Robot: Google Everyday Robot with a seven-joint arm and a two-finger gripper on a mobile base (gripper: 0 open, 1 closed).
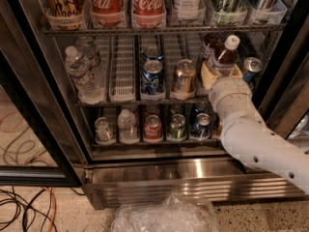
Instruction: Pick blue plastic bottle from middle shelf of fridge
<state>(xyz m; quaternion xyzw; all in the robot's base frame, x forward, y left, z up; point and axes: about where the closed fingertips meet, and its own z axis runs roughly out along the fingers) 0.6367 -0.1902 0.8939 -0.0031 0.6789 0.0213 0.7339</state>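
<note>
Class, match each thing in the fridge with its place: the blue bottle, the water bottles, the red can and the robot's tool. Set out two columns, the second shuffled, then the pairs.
1. blue bottle
2. water bottles
3. red can
4. tool

A. left end of the middle shelf
B. at the blue bottle's lower part, on the arm's tip
C. right part of the middle shelf, white cap on top
D. bottom shelf, centre lane

Pairs: 1-C, 2-A, 3-D, 4-B.

Coca-Cola script, probably, on two red cans [107,4] up-left of the gripper [221,75]
</note>
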